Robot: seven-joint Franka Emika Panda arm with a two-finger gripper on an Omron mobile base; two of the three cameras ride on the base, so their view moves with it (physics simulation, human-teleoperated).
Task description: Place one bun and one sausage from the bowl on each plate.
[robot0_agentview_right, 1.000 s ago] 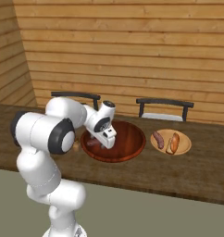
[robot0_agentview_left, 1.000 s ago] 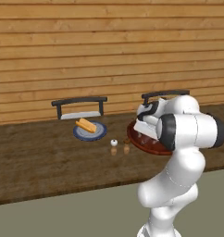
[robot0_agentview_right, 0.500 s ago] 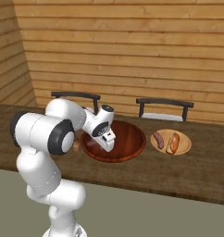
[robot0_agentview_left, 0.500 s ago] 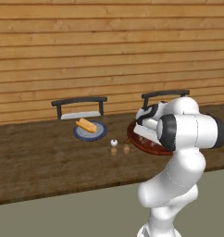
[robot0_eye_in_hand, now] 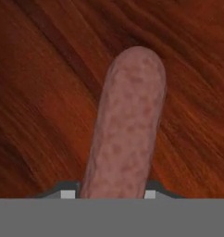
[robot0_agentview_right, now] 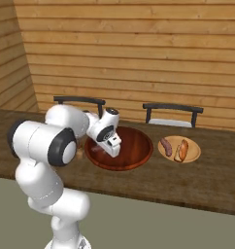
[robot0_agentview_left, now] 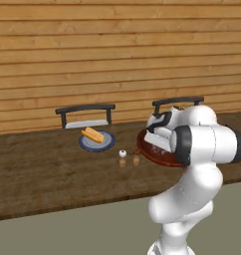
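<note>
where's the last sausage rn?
In the bowl, between the gripper's fingertips at the bowl's left side in the right base view. The hand view shows the sausage running up from between the fingertips over the red-brown bowl floor.

text: none readable | labels: none | brands: none | numbers: none | signs: none

A mottled pinkish-brown sausage (robot0_eye_in_hand: 125,125), its skin matt and faintly speckled, lies against the polished, streaky grain of a round reddish-brown wooden bowl (robot0_agentview_right: 139,146). The long dark-brown wooden counter (robot0_agentview_left: 48,169) looks dull and rough-grained, the pale plank wall (robot0_agentview_right: 139,53) smooth. The white robot arm (robot0_agentview_left: 202,144) has a glossy plastic sheen.
</note>
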